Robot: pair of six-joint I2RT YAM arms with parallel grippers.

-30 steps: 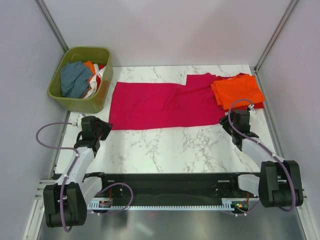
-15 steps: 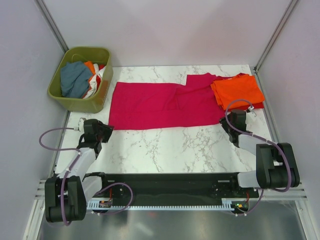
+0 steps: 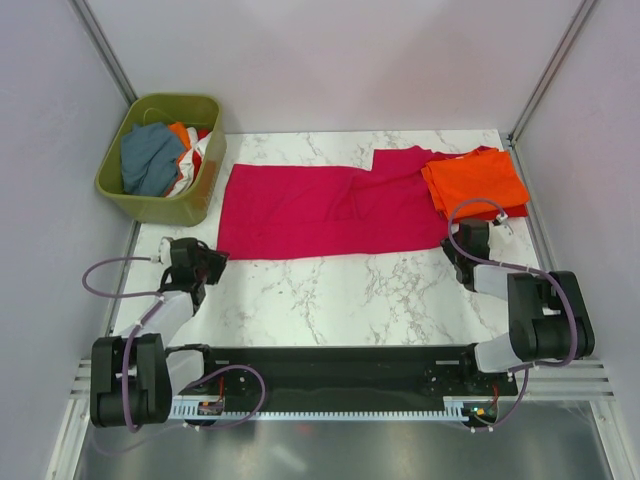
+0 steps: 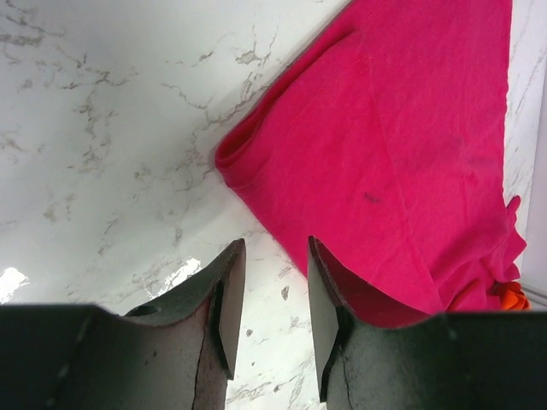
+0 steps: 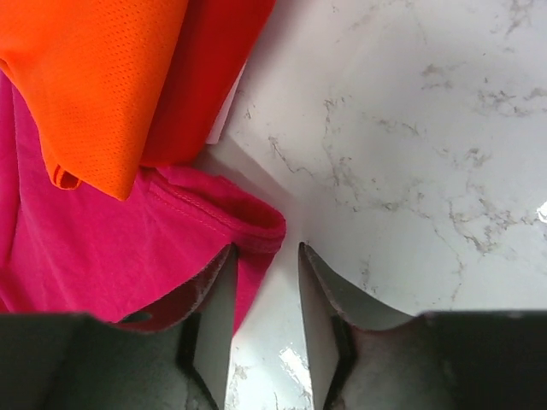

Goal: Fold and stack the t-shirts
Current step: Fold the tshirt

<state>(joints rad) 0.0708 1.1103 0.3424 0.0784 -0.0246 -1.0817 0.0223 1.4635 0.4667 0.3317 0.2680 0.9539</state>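
A magenta-pink t-shirt lies spread flat across the middle of the marble table. A folded orange t-shirt lies on a red one at the back right, overlapping the pink shirt's right end. My left gripper is open and empty, low over the table just short of the pink shirt's near left corner. My right gripper is open and empty at the shirt's near right corner; its left finger sits over the hem. The orange and red shirts show beyond it.
An olive-green basket at the back left holds grey-blue, orange and white clothes. Bare marble lies between the pink shirt and the arm bases. Booth walls and posts stand close on both sides.
Both arms have lowered their grippers slightly. Both grippers now sit low at the pink shirt's near corners, the right one shifted slightly left. The shirts have not moved.
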